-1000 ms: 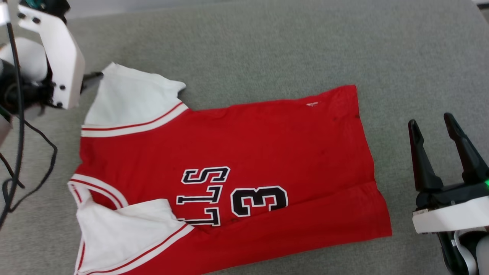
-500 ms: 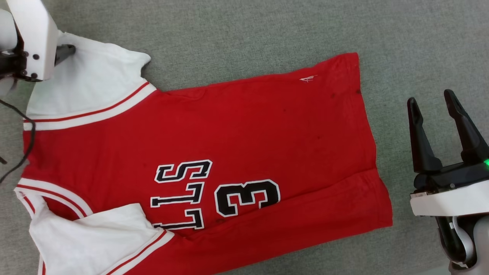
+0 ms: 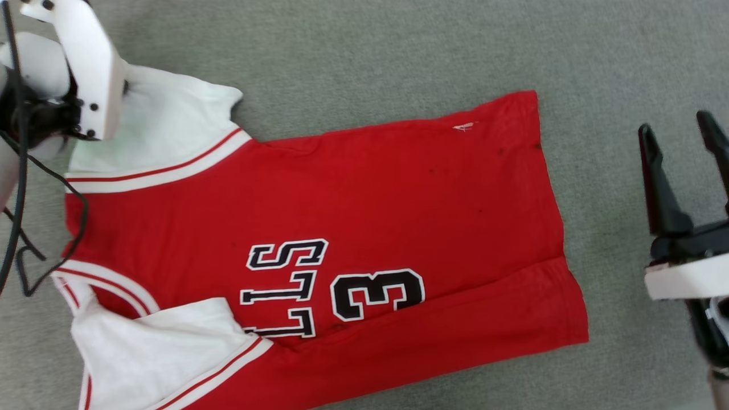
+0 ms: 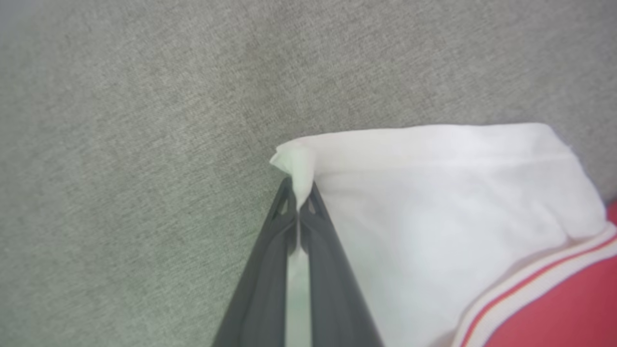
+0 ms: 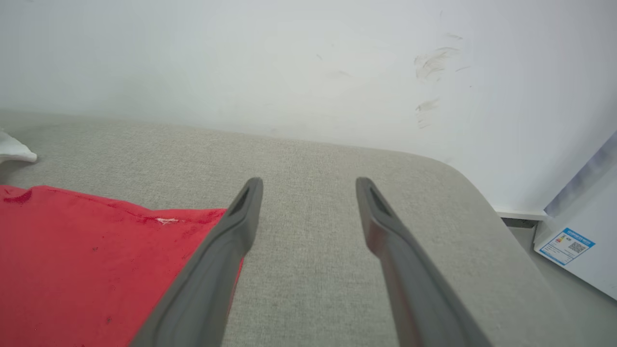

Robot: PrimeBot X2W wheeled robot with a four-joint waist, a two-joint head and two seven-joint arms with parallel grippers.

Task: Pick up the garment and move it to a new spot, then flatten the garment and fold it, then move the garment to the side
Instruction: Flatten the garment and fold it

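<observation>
The left jaws are pressed together on a pinched corner of a white sleeve of the garment [image 4: 434,217]. The left wrist view shows the dark fingers [image 4: 262,279] meeting there. In the head view, the arm's white wrist plate [image 3: 91,68] at 10 o'clock hides the tips. The right jaws stand wide and empty at 3 o'clock, fingers [image 3: 660,188] pointing to 12, near the red hem. The garment lies spread chest-up on the grey worktop [image 3: 398,57], collar toward 9. The right wrist view adds a white wall [image 5: 241,62] and a labelled box [image 5: 578,241] at 4 o'clock.
</observation>
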